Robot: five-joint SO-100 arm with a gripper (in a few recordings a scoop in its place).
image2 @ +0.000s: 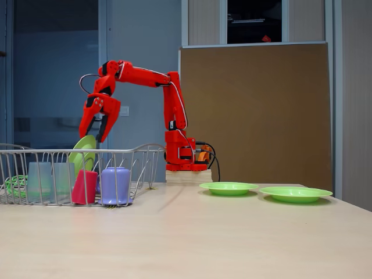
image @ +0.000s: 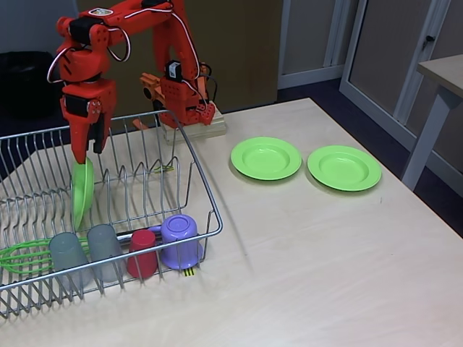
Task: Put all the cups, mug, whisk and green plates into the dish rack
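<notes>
While the red two-finger gripper [image: 88, 152] hangs fingers-down over the back of the large silver wire dish rack [image: 206, 189], its jaws are spread and sit just above the top edge of a round lime-green plastic plate [image: 82, 192] that stands on edge among the prongs; whether a finger touches the rim cannot be told, and in the side-on fixed view the gripper [image2: 99, 132] is open directly over that tilted plate [image2: 82, 154]. Along the front of the rack [image2: 145, 152], two translucent grey plastic tumblers [image: 69, 255] [image: 105, 249] stand upside down side by side, with a shorter opaque red tumbler [image: 142, 254] and a lilac-purple handled mug [image: 180, 241], also inverted, next to them. A whisk with bright green wire loops [image: 22, 257] lies in the rack's front left corner, its handle running behind the tumblers. Two more lime-green plates [image: 265, 157] [image: 343, 168] lie flat on the light wooden table [image: 311, 275], side by side and well apart from the rack, to its right in both fixed views.
</notes>
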